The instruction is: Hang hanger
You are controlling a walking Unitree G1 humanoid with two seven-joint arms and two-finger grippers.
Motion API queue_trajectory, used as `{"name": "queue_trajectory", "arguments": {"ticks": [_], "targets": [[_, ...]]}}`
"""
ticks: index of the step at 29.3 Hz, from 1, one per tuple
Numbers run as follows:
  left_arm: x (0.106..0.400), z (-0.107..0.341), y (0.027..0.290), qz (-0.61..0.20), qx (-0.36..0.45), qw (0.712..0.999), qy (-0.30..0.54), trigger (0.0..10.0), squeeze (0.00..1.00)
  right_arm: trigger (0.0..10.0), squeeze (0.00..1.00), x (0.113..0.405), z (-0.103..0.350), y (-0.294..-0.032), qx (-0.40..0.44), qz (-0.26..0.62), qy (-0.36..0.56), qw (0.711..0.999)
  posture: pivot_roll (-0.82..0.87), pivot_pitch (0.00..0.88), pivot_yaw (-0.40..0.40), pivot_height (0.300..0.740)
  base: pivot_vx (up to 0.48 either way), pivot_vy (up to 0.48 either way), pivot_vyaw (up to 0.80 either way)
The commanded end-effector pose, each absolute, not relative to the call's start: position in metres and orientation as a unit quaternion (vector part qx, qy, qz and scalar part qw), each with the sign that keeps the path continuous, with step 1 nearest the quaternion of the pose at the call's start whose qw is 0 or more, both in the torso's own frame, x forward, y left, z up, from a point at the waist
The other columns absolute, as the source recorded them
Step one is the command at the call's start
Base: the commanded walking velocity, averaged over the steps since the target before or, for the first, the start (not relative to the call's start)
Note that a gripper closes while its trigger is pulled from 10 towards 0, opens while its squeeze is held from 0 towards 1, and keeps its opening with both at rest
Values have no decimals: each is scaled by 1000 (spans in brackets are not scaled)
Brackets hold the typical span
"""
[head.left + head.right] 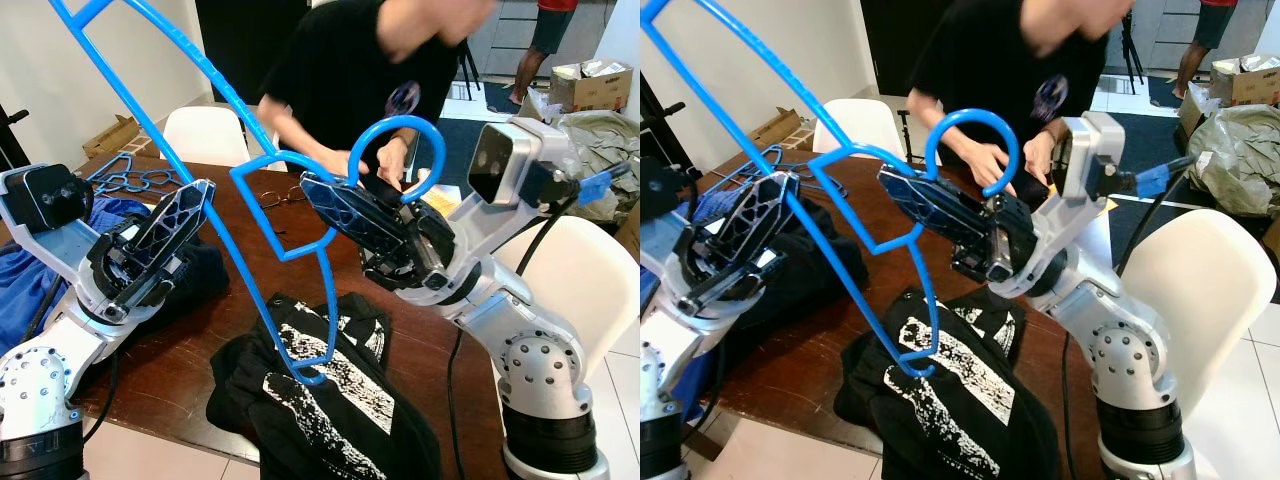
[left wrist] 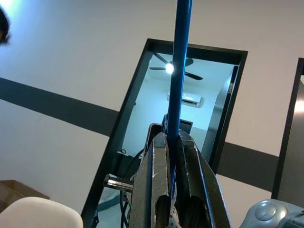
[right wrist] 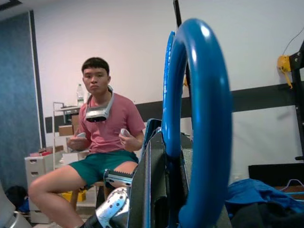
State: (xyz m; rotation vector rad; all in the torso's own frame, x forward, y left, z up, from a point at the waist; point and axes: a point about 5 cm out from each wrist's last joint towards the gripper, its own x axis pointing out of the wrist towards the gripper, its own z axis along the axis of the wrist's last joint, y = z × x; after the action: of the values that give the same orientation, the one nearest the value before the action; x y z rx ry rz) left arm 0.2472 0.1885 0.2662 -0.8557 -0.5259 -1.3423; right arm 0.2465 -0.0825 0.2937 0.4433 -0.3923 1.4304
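A blue plastic hanger (image 1: 400,119) is held up over the brown table (image 1: 170,370) by both grippers. My right gripper (image 1: 320,190) is shut on the hanger's neck just below the hook (image 3: 204,118). My left gripper (image 1: 195,200) is shut on one long blue bar (image 2: 178,95) of the hanger, which runs up past the frame's top left. The hanger's lower end is in full view above a black printed t-shirt (image 1: 340,400) lying at the table's near edge.
A person in black (image 1: 350,70) leans over the table's far side, hands close to the hook. Spare blue hangers (image 1: 130,180), blue cloth (image 1: 20,290), dark clothes (image 1: 190,280) and glasses (image 1: 275,195) lie on the table. White chairs (image 1: 590,290) stand around.
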Motion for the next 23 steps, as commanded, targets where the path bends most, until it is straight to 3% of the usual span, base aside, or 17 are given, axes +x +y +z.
{"name": "queue_trajectory", "arguments": {"ticks": [1,2,3,4,5,6,7,8,11,12,14,15,16,23], "targets": [[243,272,186,-607,-365,666,-233,0,0,10000,0,247,280,-74,173,647,-132,731,92,0,21,740,0,0,0],[243,272,186,-607,-365,666,-233,0,0,10000,0,247,280,-74,173,647,-132,731,92,0,21,740,0,0,0],[243,272,187,-606,-364,667,-235,0,0,10000,1000,249,276,-76,163,643,-125,738,92,0,20,740,0,0,0],[243,273,188,-605,-363,668,-236,0,0,10000,1000,250,273,-77,151,641,-119,743,92,0,19,740,0,0,0],[242,273,189,-604,-362,669,-237,0,0,10000,620,247,268,-79,134,649,-112,740,92,0,19,740,0,0,0],[242,273,189,-604,-362,670,-237,0,0,10000,310,244,267,-80,132,658,-111,733,92,0,20,740,0,0,0],[242,274,189,-604,-361,670,-238,0,0,10000,310,242,267,-80,131,663,-111,728,92,0,20,740,0,0,0],[242,274,189,-604,-361,670,-237,0,0,10000,0,239,266,-79,130,670,-109,723,91,0,20,740,0,0,0],[242,274,190,-604,-361,670,-237,0,0,10000,0,237,266,-78,128,674,-107,719,92,0,22,740,0,0,0],[242,274,190,-604,-361,670,-236,0,0,8000,0,237,266,-77,133,673,-111,719,92,0,22,740,0,0,0],[242,274,190,-604,-361,670,-236,0,0,8000,0,237,266,-76,136,672,-112,719,92,0,22,740,0,0,0],[242,274,190,-605,-361,670,-235,0,0,941,0,238,267,-76,144,669,-118,720,94,0,22,740,0,0,0],[242,274,190,-605,-361,670,-235,0,0,0,0,239,269,-76,152,665,-123,721,94,0,22,740,0,0,0],[242,273,188,-605,-361,671,-230,0,0,0,0,244,276,-78,179,651,-147,723,95,0,22,740,0,0,0]]}}
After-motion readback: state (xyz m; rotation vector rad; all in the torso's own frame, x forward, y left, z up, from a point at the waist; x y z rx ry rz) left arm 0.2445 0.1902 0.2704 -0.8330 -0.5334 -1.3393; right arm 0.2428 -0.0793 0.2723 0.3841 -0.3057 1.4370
